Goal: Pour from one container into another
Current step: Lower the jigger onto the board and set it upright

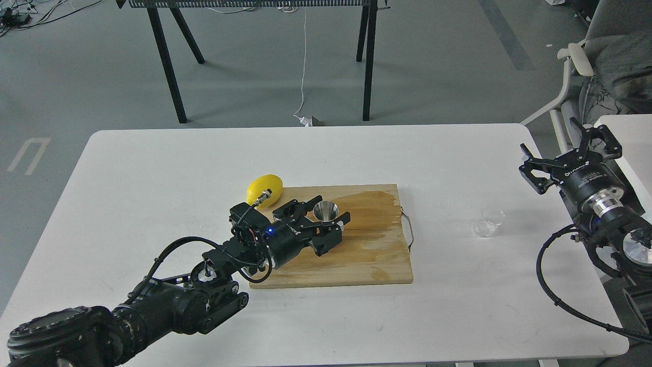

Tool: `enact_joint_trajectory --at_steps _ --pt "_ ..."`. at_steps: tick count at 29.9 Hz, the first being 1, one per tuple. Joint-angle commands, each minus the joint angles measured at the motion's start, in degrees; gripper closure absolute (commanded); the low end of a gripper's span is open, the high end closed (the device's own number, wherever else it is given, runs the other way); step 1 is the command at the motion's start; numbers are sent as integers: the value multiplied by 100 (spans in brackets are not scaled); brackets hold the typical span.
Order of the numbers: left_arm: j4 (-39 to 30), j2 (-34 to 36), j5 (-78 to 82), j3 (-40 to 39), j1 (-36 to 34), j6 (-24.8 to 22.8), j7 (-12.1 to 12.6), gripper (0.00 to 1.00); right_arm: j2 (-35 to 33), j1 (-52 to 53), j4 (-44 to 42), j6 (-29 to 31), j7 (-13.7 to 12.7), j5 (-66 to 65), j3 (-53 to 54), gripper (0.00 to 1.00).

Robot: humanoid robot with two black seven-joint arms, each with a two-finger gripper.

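The steel jigger (325, 210) stands upright on the wooden cutting board (367, 255), its open upper cone facing up, just right of the lemon (264, 189) that rests at the board's back left corner. The left gripper (321, 216) has its fingers spread wide on either side of the jigger, one behind and one in front, and from this view I cannot tell whether either pad touches the metal; nothing is clamped. The small clear glass cup (488, 220) sits on the white table (204, 153), off the board to the right and well apart from the jigger. The right gripper (565, 148) hangs open and empty near the table's right edge, beyond the cup. The jigger looks rigid and light, but polished steel is slippery and its hourglass form narrows at the waist, so the waist is likely the safest place to close on it; squeezing a flaring cone could pop it out of the fingers. The cup is probably thin, light and fragile, best taken around its side wall below the wide rim with gentle pressure. Whether it holds liquid is not clear.
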Motion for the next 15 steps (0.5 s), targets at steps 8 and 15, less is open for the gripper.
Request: enact_joint_trajectory --at_steps 8,15 --pt "-202 0 0 -16 209 0 0 8 8 -28 -3 0 4 6 -9 0" --pt "-202 0 0 -33 235 0 0 8 -1 -90 6 0 4 6 -9 0"
